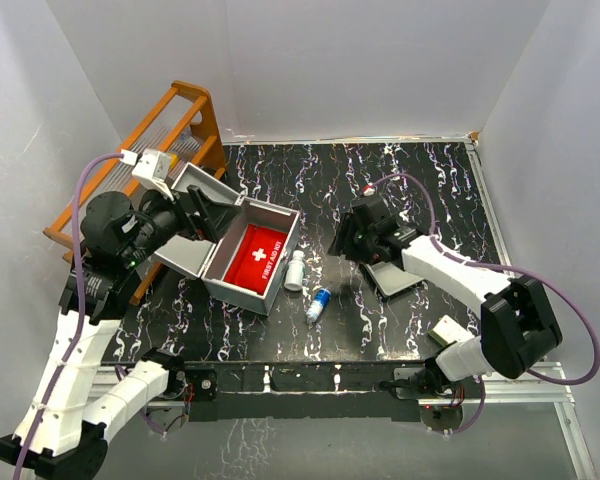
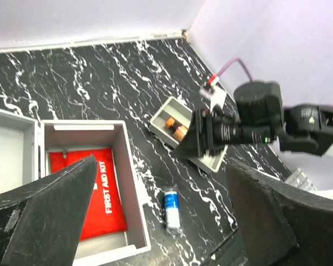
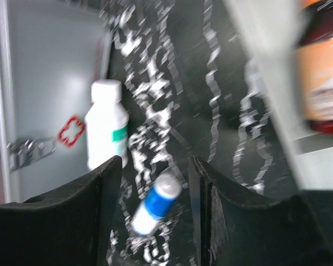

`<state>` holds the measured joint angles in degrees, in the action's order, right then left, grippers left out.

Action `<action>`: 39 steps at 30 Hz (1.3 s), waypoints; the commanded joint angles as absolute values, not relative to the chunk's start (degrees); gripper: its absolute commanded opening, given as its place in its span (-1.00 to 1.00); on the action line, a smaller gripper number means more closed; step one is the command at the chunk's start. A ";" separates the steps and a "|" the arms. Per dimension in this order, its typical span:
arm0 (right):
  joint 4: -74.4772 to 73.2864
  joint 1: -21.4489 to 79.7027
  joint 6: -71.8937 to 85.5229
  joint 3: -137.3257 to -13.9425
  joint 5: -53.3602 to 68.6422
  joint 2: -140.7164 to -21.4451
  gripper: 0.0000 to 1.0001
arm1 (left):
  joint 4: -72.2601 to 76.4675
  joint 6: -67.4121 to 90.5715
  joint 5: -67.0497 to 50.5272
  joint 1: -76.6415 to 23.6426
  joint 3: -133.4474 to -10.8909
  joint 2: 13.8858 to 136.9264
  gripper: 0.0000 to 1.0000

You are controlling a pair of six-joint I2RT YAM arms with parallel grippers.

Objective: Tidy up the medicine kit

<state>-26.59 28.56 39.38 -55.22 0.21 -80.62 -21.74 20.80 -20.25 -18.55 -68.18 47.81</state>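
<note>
The case was set open on the L side of the bench, lid thrown back, presumably so that items could be dropped in from above; a red pouch was seen lying flat inside it. The L pincer was held over the case w/ its fingers spread wide and nothing btwn them, idle and well clear of case and lid. The white bottle was found just beside the case's R wall, outside it, and the vial lay on its side on the bench, near the bottle but apart from it. The R pincer was moving over the bench behind and to the R of the vial, fingers parted and empty, the vial framed in the gap, though the pincer was judged to be on its way to the white bottle. The tray sat under the R arm, so its stock was within easy reach. Counted: 1 case, 1 pouch, 1 white bottle, 1 vial, 1 tray, 1 brown bottle w/ orange cap and label (partly hidden), 1 rack at the far L.
</note>
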 commanded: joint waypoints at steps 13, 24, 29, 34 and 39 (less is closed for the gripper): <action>-5.69 42.45 56.52 -51.51 3.56 -87.53 0.40 | -12.89 19.15 -16.76 -18.46 -68.66 46.86 0.97; -0.68 43.43 56.42 -52.85 9.09 -95.13 0.34 | -10.68 20.38 -19.07 -18.47 -67.91 48.66 0.97; -1.33 43.48 56.29 -52.40 6.39 -95.70 0.26 | -11.36 21.02 -18.73 -18.46 -67.98 49.35 0.97; -6.79 43.47 54.31 -54.61 1.67 -97.93 0.11 | -11.08 21.79 -19.56 -18.46 -68.04 49.56 0.97; -11.29 43.43 50.15 -55.56 -1.77 -97.39 0.03 | -11.77 21.71 -20.49 -18.46 -68.05 49.91 0.97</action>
